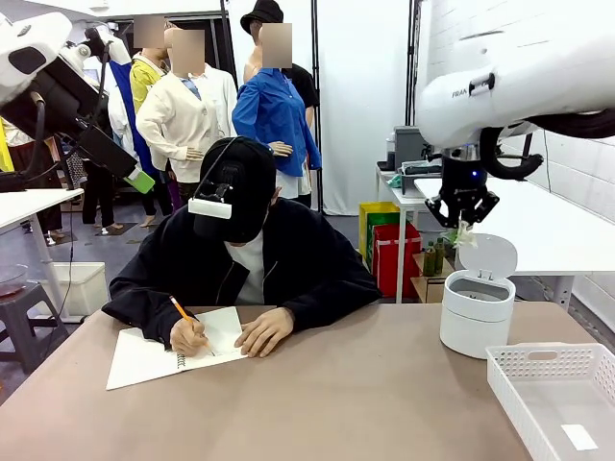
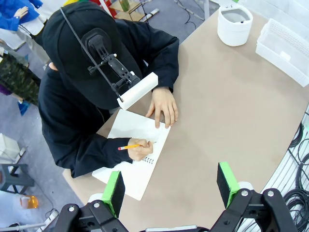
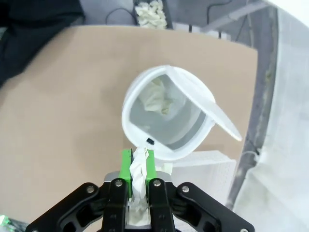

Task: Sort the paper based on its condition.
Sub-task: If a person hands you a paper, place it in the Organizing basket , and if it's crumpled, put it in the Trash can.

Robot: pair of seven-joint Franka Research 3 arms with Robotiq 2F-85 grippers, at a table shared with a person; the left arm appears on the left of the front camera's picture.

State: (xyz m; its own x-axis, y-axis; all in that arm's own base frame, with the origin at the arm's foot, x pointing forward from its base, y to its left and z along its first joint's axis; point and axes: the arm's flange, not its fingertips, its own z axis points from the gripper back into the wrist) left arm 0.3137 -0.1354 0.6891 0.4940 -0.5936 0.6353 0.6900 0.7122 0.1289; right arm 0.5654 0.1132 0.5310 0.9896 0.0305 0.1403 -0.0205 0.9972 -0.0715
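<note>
A crumpled white paper wad (image 3: 140, 170) is pinched between the green pads of my right gripper (image 3: 138, 159), which is shut on it. That gripper (image 1: 463, 223) hangs just above the round white bin (image 1: 477, 315), whose lid (image 1: 488, 255) stands open. Another paper wad (image 3: 157, 99) lies inside the bin (image 3: 140, 133). My left gripper (image 2: 170, 186) is open and empty, held high over the table's left side, above a white spiral-bound notebook (image 2: 137, 154). In the front view the left gripper (image 1: 139, 179) sits at the upper left.
A person in black leans over the notebook (image 1: 144, 357) and writes with a pencil (image 1: 184, 315), both hands on the page. A white slotted tray (image 1: 557, 370) at the front right holds a flat white slip (image 1: 579, 437). A white crumpled lump (image 3: 150, 13) lies beyond the table's edge.
</note>
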